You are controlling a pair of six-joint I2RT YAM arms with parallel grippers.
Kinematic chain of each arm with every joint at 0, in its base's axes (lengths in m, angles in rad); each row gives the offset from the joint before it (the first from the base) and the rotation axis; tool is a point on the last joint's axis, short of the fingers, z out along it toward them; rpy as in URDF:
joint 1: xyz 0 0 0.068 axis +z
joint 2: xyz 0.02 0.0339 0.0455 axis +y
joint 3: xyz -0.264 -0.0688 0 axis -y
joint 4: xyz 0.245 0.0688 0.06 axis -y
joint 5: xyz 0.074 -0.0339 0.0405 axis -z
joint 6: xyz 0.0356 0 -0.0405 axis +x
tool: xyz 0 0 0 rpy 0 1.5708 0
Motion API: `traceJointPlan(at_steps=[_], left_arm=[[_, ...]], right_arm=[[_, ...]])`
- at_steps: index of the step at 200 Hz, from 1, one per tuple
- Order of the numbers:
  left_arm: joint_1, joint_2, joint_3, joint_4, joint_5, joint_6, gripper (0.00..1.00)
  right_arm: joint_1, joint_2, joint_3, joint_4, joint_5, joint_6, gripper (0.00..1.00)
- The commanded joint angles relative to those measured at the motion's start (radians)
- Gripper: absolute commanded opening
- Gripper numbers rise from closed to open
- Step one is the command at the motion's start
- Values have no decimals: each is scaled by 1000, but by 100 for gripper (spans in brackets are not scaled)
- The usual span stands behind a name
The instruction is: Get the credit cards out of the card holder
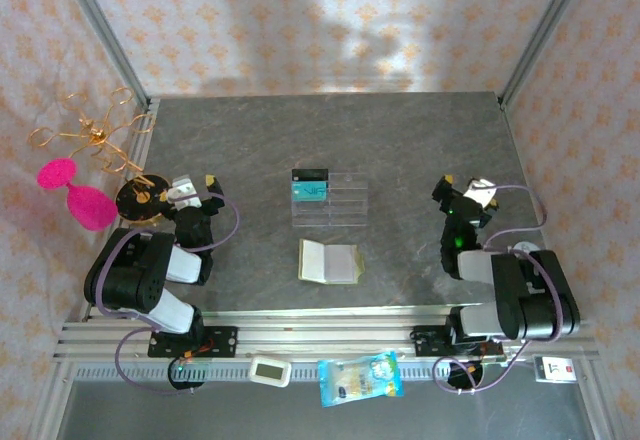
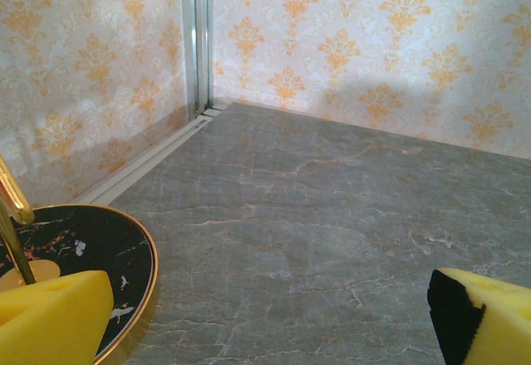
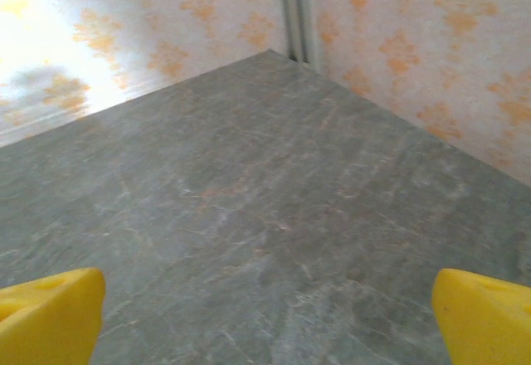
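The card holder [image 1: 328,261] lies open and flat at the middle of the table, whitish on both halves and olive-yellow along its edges. Behind it, one teal credit card [image 1: 309,189] with a dark strip along its far edge rests in the back left compartment of a clear plastic tray [image 1: 345,205]. Whether other cards sit in the holder's pockets is too small to tell. My left gripper [image 1: 192,189] [image 2: 274,323] stands open far left of the holder, over bare table. At the far right my right gripper [image 1: 465,188] [image 3: 270,319] is open too, nothing between its yellow fingers [image 3: 50,315].
A gold wire stand on a round black base [image 1: 140,198] [image 2: 75,257] sits just left of my left gripper, with pink pieces [image 1: 85,200] beside it. Metal frame posts mark the back corners. A snack packet [image 1: 360,378] and a small white device [image 1: 270,370] lie on the front rail.
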Motion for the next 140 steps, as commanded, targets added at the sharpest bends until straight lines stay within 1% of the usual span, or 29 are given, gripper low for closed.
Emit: traceJointPlan(at_steps=[1,8,11,14,24,26,32,36,40,50,63,75,86,96,106,140], left_arm=[[4,6,18,23,19,5,100],[3,6,17,23,18,5,100],[3,6,17,24,19,5,100],[3,5,17,23,18,5,100],[3,6,17,24,18,5,100],[3,6,17,24,20,6,100],[3,6,17,24,19,5,99],[4,5,17,23,19,5,100],[3,6,17,24,19,6,100],[3,6,17,23,19,5,100],[4,6,17,24,19,5,100],[4,6,17,23,20,5,100],[4,6,17,24,18,5,100],[3,5,17,24,20,5,100],[3,5,17,23,20,6,99],[3,6,17,24,20,5,100]], right_arm=[[-3,114,-54,296,-54,-45,100],[-2,177,-76,436,-52,-64,100],[-2,184,-80,460,-59,-70,100],[-2,177,-73,444,-64,-69,100],[-3,129,-10,215,-53,-38,100],[-3,132,-10,223,-52,-40,99],[-3,160,-41,333,-54,-55,100],[-3,171,-51,376,-55,-59,100],[-2,167,-47,360,-53,-59,99],[-2,131,-23,250,-55,-45,100],[-2,157,-42,336,-50,-57,100],[-2,136,-26,268,-53,-48,100],[-2,149,-36,309,-51,-54,100],[-2,138,-29,275,-52,-50,100],[-2,147,-34,302,-50,-53,100],[-2,142,-31,289,-52,-51,100]])
